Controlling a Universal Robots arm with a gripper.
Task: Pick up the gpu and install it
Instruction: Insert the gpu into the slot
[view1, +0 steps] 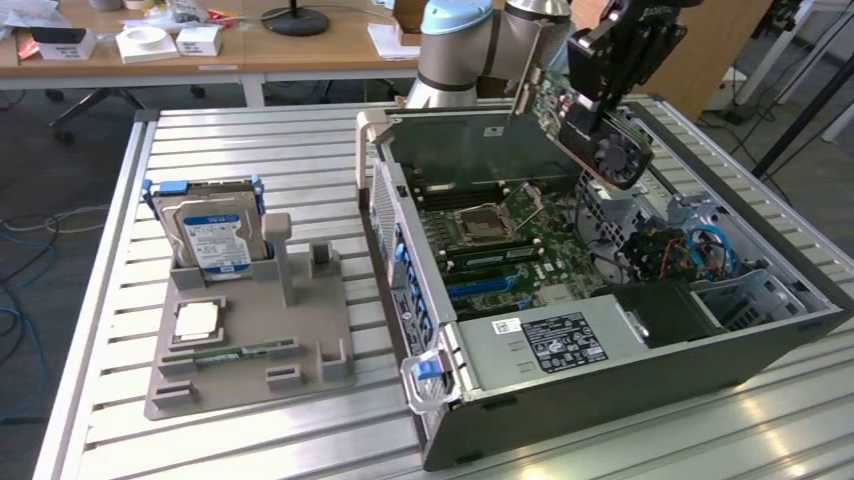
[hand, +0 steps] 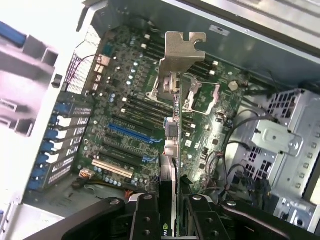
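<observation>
My gripper (hand: 172, 217) is partly closed: one finger sits on each face of the gpu (view1: 607, 140), and I clamp the card by its edge. I hold the gpu tilted in the air above the open case (view1: 641, 400), clear of the motherboard (hand: 125, 115). Its fan face shows in the exterior view. In the wrist view the card is edge-on, and its pale bracket (hand: 182, 52) points away from my wrist, in line with the CPU socket (hand: 205, 97). At the exterior view's left, a gray holder (view1: 234, 375) on the table (view1: 107, 250) carries the hard drive (view1: 214, 235) upright, well apart from the case.
</observation>
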